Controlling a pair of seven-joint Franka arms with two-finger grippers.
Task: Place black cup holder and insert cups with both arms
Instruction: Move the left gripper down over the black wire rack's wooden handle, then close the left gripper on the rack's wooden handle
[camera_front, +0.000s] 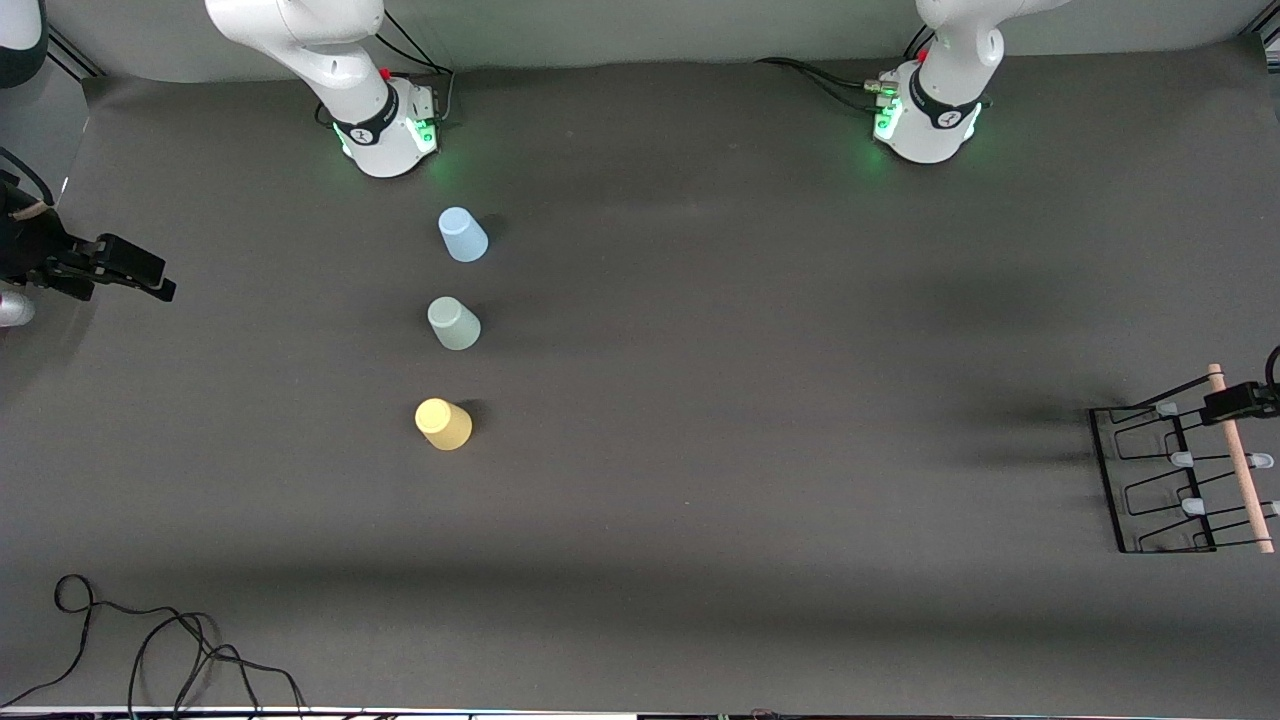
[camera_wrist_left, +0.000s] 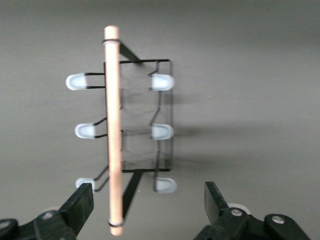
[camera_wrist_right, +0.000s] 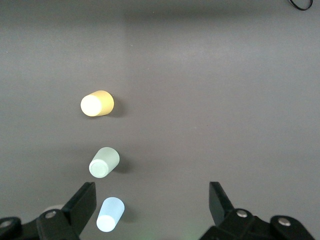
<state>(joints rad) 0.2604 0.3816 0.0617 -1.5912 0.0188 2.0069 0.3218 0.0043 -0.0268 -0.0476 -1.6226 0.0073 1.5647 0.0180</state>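
The black cup holder (camera_front: 1185, 478) is seen at the right edge of the front frame, at the left arm's end of the bench (camera_front: 760, 400), with its wooden rod handle (camera_front: 1240, 460) on top and the grey-tipped pegs sticking out to both sides. The left hand (camera_front: 1240, 402) is held over the upper end of that handle; in the left wrist view its fingers (camera_wrist_left: 80, 206) are spread wide, with the handle (camera_wrist_left: 114, 130) lying just inside one of them and nothing pinched. The three cups stand upside down in a column at centre-left of the front frame, well apart from the holder: the light blue cup (camera_front: 462, 234) uppermost, the pale green cup (camera_front: 454, 323) in the middle, the yellow cup (camera_front: 443, 424) lowest. The right hand (camera_front: 130, 270) is kept at the left edge of the front frame, its fingers (camera_wrist_right: 82, 202) spread and empty, and that arm appears to wait. The step in hand is judged to be the approach to the holder, with no cup yet inserted. The next move calls for the left hand to be centred across the rod, lowered, and pressed together on it.
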